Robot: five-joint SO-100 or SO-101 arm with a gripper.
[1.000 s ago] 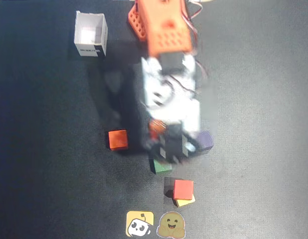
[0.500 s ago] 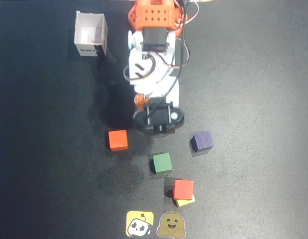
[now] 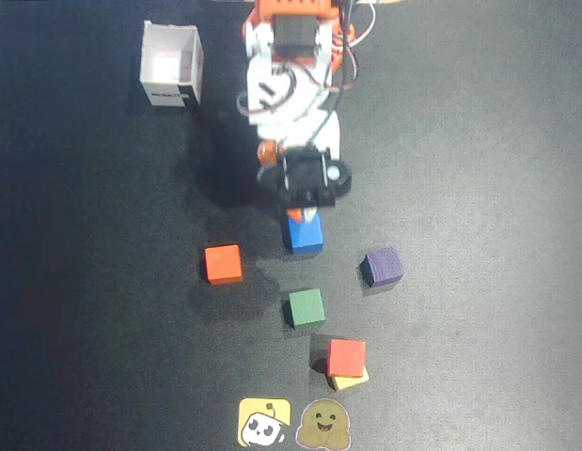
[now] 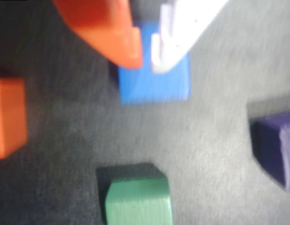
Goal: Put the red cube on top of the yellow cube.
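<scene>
In the overhead view the red cube (image 3: 347,357) rests on the yellow cube (image 3: 353,381), turned a little so one pale corner pokes out below it. Both sit near the bottom of the view, out of the wrist view. My gripper (image 3: 302,214) hangs well above them in the picture, over the upper edge of a blue cube (image 3: 305,236). Seen from the wrist, the gripper (image 4: 145,63) has its orange finger (image 4: 121,42) and white finger (image 4: 170,42) almost together, tips over the blue cube (image 4: 154,84), with nothing held between them.
An orange-red cube (image 3: 223,264), a green cube (image 3: 306,307) and a purple cube (image 3: 382,267) lie between gripper and stack. A white open box (image 3: 171,66) stands at top left. Two stickers (image 3: 264,422) lie at the bottom edge. The wrist view shows the green cube (image 4: 137,197) close ahead.
The arm has drawn back toward the top of the overhead view, uncovering the blue cube. The red cube stays on the yellow one, unmoved.
</scene>
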